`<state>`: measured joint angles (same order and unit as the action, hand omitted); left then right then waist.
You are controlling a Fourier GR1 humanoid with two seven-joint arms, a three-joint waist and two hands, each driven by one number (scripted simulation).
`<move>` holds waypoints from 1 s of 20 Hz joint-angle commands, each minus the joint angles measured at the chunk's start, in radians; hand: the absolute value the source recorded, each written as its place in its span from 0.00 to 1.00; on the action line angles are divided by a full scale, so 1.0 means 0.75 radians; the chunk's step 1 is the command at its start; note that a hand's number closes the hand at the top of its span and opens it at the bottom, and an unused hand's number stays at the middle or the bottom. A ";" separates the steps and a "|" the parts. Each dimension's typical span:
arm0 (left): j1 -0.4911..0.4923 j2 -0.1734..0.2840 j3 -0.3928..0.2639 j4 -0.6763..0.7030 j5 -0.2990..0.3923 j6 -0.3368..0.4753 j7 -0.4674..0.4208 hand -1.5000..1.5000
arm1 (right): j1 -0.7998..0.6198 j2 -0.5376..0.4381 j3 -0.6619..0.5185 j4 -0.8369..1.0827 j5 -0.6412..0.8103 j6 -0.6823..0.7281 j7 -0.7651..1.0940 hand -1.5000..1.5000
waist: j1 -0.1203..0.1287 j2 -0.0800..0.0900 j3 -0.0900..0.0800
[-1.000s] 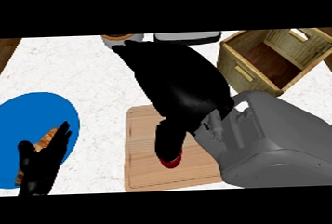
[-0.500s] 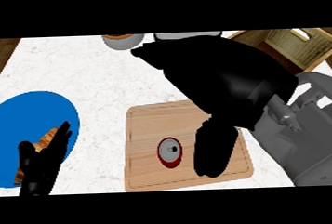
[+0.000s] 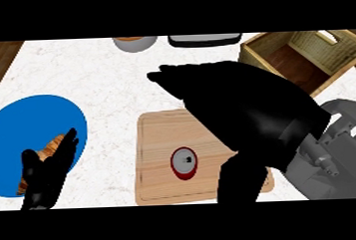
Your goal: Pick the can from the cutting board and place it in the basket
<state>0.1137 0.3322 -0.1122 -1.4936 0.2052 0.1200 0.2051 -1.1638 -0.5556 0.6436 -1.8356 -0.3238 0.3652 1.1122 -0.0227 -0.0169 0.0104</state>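
Can [image 3: 185, 162] is what you want, and it sits upright in the middle of the cutting board [image 3: 156, 142], red with a silver top. No hand touches it yet. Your right hand [image 3: 243, 114] hangs over the right part of the board, big and dark. Its fingers are close together and straight, and the thumb points down just to the right of the can.

To do this step well, bring the hand down so the can sits between the thumb and the fingers. Then curl them round its sides. Go slowly, so you do not knock it over.

The basket [image 3: 263, 51] is up and to the right of the board. It looks like it has nothing inside. The blue plate [image 3: 19, 127] is left of the board and holds some bread [image 3: 53, 146]. Your left hand [image 3: 46, 174] rests over that plate, fingers straight and close together.
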 commanded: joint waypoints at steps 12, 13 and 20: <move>0.013 -0.031 0.006 0.128 -0.007 -0.010 0.070 0.50 | 0.256 0.104 0.299 -0.004 0.341 -0.142 0.087 0.00 | 0.014 0.021 -0.015; 0.044 -0.019 0.002 0.095 -0.004 -0.033 0.056 0.50 | 0.176 0.162 0.263 -0.009 0.294 -0.120 0.181 0.00 | 0.025 0.016 -0.016; 0.032 -0.066 -0.053 0.108 -0.071 0.002 0.068 0.50 | 0.308 0.188 0.295 0.121 0.455 -0.163 0.009 0.00 | 0.029 0.024 -0.015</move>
<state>0.1051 0.3080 -0.1131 -1.4979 0.1783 0.1121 0.2071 -0.9460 -0.4470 0.8687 -1.7853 -0.0147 0.2424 1.0533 -0.0035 -0.0101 0.0123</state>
